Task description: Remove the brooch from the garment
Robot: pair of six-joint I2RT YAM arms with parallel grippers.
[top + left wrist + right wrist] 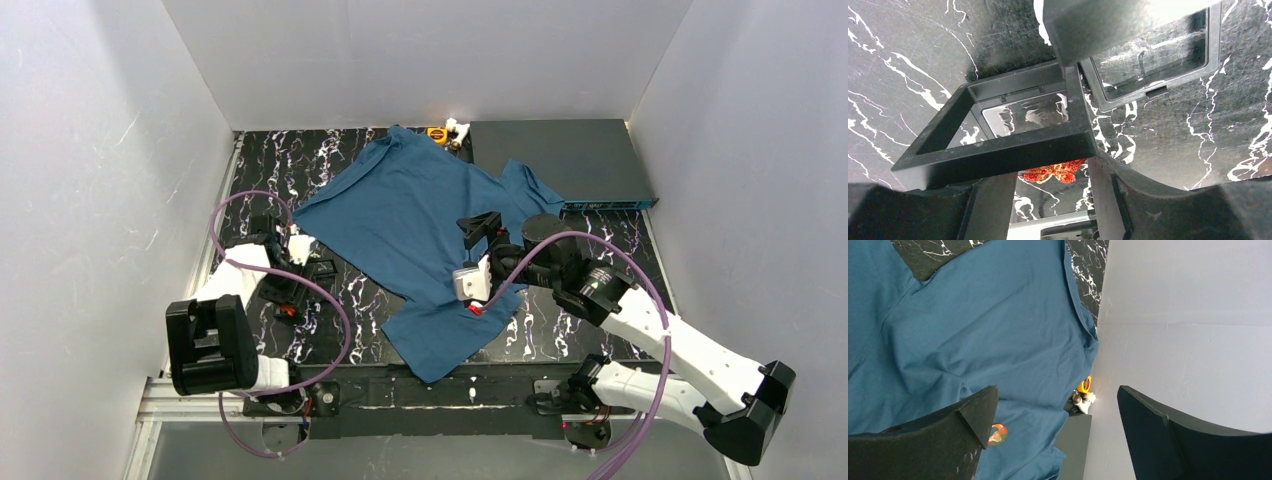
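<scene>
With my right fingers (pixel 973 415) spread open over the shirt (pixel 973 330), I judged that centring on the brooch (pixel 997 434) came first.

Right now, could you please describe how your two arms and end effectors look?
The left arm and right arm have white shells with black joints, each trailing a looped purple cable. The right end effector has broad black wedge-shaped fingers.
</scene>
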